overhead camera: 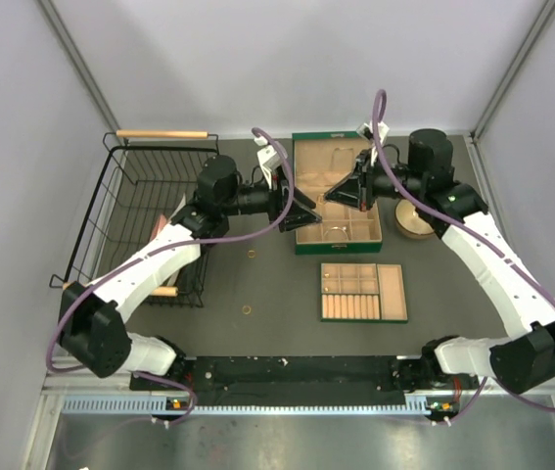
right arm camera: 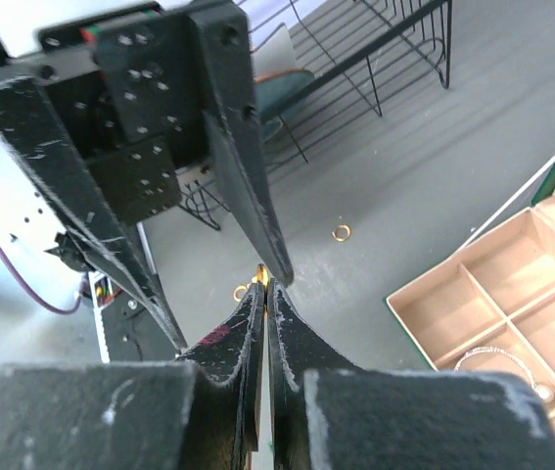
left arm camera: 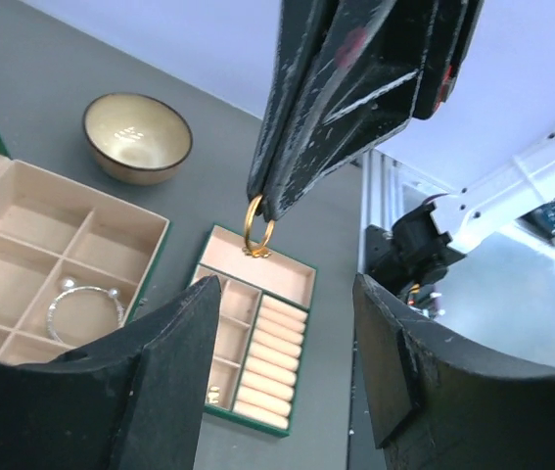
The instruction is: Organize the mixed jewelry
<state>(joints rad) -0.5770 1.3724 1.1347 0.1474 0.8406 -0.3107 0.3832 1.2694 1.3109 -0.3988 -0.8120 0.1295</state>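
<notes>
Left pincer (left arm camera: 287,286) agape near gold ring (left arm camera: 258,227) in right pincer (left arm camera: 269,201) tips

Basket (overhead camera: 111,196) left, box (overhead camera: 328,160) centre, tray (overhead camera: 392,289) before it, rings (overhead camera: 247,309) left of tray, perhaps bowl (overhead camera: 412,223) right

Grey table (overhead camera: 257,284) bears basket (overhead camera: 130,196), box (overhead camera: 350,232), tray (overhead camera: 362,292), bowl (overhead camera: 412,223), rings (overhead camera: 247,309).

Bright, even light; soft, faint shadows.
</notes>
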